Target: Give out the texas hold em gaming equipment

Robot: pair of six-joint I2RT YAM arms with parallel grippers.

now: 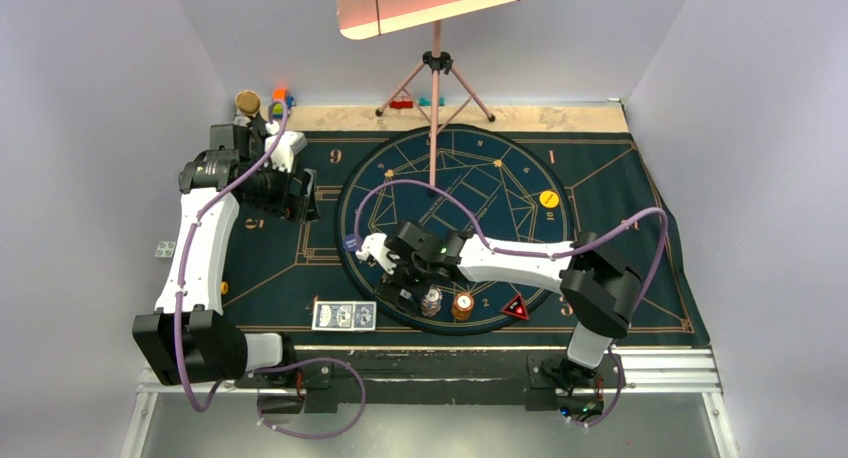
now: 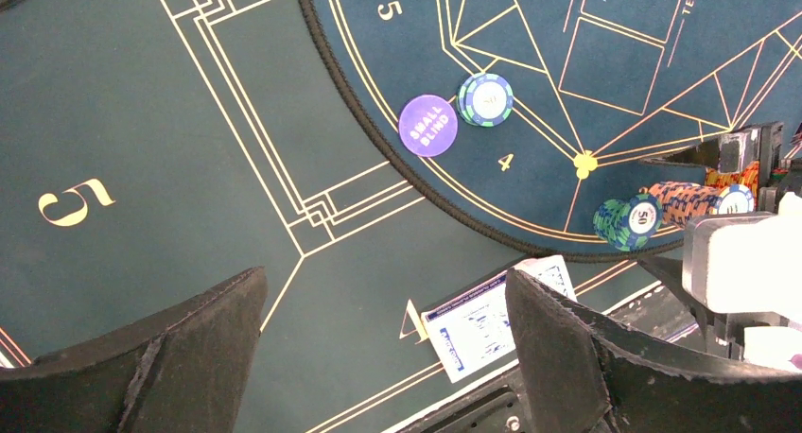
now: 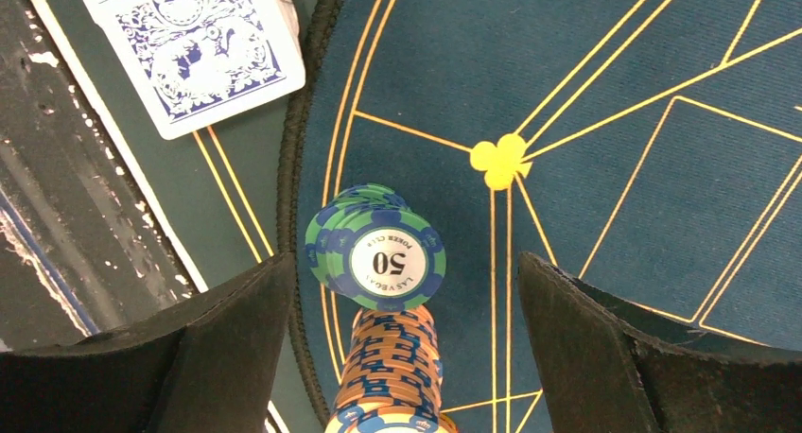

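Beside the corded edge of the round mat (image 3: 615, 74), a green chip stack (image 3: 378, 258) and an orange chip stack (image 3: 392, 367), both striped, stand beneath the right gripper (image 3: 402, 291), whose jaws are apart. The left gripper (image 2: 383, 291), jaws apart, hangs over the mat.

bright, even light from above; soft shadows; focus sharp.

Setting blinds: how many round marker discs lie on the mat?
2: a yellow disc on the right of the round mat; a purple small-blind disc by its left edge. Others may be hidden.
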